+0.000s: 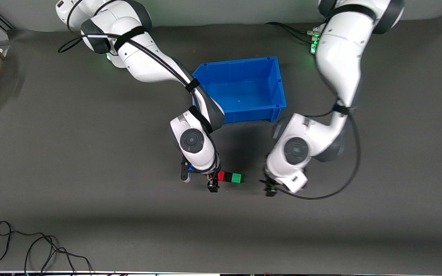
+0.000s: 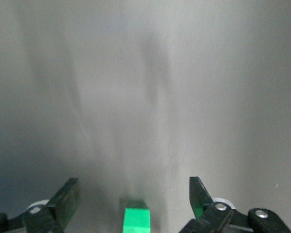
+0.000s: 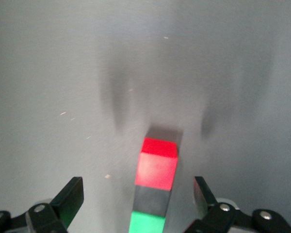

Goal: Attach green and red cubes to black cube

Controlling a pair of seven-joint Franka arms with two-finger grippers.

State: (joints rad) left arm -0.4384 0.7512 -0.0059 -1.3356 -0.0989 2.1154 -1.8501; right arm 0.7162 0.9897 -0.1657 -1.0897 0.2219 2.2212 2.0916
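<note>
Red cube (image 1: 221, 176), black cube (image 1: 228, 176) & green cube (image 1: 236, 178) sit joined in one short row on the grey mat (image 1: 90, 153), black in the middle, nearer the front cam than the blue bin (image 1: 278, 82); all three same size w/ plain faces. Right gripper (image 1: 198, 180) sits at the red end, fingers (image 3: 68, 199) spread wide & holding nothing. Left gripper (image 1: 271, 189) is off the green end w/ a gap between, fingers (image 2: 65, 199) also spread, empty.
</note>
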